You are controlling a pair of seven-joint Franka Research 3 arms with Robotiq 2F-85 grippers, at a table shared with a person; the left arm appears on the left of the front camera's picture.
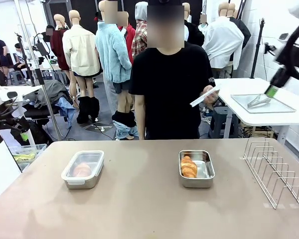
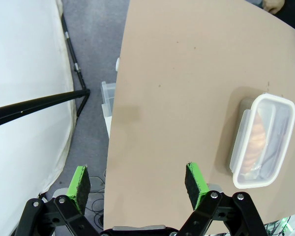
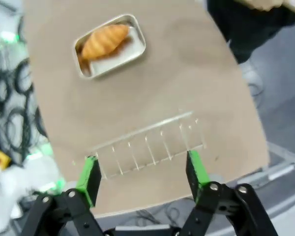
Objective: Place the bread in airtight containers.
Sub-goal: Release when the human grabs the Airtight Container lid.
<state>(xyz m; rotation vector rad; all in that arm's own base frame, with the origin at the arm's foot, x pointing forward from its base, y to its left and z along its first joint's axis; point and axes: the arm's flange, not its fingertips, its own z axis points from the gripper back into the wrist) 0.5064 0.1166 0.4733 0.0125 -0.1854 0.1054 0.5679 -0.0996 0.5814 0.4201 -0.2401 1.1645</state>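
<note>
Front view: two steel tins are seen on the brown surface [image 1: 139, 199], well apart, with a person [image 1: 169, 84] standing at the far side.
Left tin: the lidded tin [image 1: 83, 169] is shut under a clear lid, and a roll [image 1: 81, 170] is seen through the lid.
Right tin: the open tin [image 1: 196, 168] is without a lid, and a second roll [image 1: 188, 167] lies inside it, toward its left side.
Person's hand: a clear flat lid [image 1: 204, 96] is held at chest height by the person's hand [image 1: 210, 94].
Wire rack: the wire rack [image 1: 275, 172] is stood at the right edge of the surface.
Left claw: the left claw [image 2: 137, 182] is held wide apart above the edge of the surface; nothing is held or touched.
Right claw: the right claw [image 3: 141, 172] is spread wide, high over the wire rack; nothing is gripped or touched, and the open tin is seen well beyond it.
</note>
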